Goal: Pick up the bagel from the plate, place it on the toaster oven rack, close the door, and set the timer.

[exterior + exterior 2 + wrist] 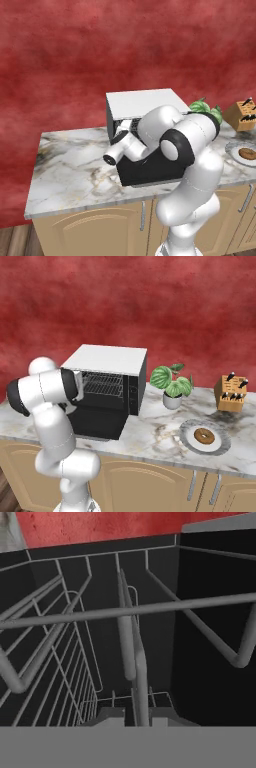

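Closest in, the claw (139, 716) sits inside the mouth of the toaster oven (107, 358), its two tips drawn in tight on either side of one thin wire of a rack (125, 612), so it looks closed on that wire and holds no food. Just below it, the door (95, 423) lies swung down flat in front of the toaster oven, with the arm reaching over it. The bagel (204, 436) is not in play yet: it rests in the middle of the plate (220, 448), well to the right of the toaster oven on the marble tabletop (160, 436). From here, the thin round wire could slip from so narrow a pinch. A hard pull could drag the rack off its rails or tilt it, and a low forearm could knock the open door. Beyond the plate, beside the toaster oven's right wall, stands a potted plant (172, 383), and farther right a knife block (232, 393). By count: one bagel, one plate, one toaster oven, two racks, one door, one plant, one knife block.
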Controlling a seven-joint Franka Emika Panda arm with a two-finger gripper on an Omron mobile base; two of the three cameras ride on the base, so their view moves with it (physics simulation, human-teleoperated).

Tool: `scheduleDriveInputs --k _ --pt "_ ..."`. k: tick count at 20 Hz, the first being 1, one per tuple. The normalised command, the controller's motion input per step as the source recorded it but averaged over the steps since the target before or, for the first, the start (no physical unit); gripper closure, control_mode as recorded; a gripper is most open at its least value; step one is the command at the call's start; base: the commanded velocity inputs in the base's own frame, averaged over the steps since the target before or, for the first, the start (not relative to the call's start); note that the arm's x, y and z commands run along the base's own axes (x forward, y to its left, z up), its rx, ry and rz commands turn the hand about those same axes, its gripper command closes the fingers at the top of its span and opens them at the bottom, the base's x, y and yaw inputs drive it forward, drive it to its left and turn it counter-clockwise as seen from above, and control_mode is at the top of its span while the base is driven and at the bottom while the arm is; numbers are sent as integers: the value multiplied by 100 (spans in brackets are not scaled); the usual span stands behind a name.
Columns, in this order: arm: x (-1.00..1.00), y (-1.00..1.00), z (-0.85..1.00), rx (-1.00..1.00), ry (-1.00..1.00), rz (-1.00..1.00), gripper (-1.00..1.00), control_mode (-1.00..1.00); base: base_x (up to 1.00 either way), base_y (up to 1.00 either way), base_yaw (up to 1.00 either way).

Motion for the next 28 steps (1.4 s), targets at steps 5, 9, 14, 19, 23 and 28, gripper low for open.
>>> scheduleDriveInputs --k 5,9,14,19,23,28 --pt "-56 0 0 0 13 0 100 -100 0 0 0" --pt "-76 0 1 2 9 0 100 -100 0 0 0" --pt "-82 0 6 2 10 0 100 -100 0 0 0" --pt "-90 -2 10 4 10 0 100 -100 0 0 0" --pt "-84 -1 8 4 10 0 100 -100 0 0 0" --pt "-69 0 2 3 13 0 100 -100 0 0 0"
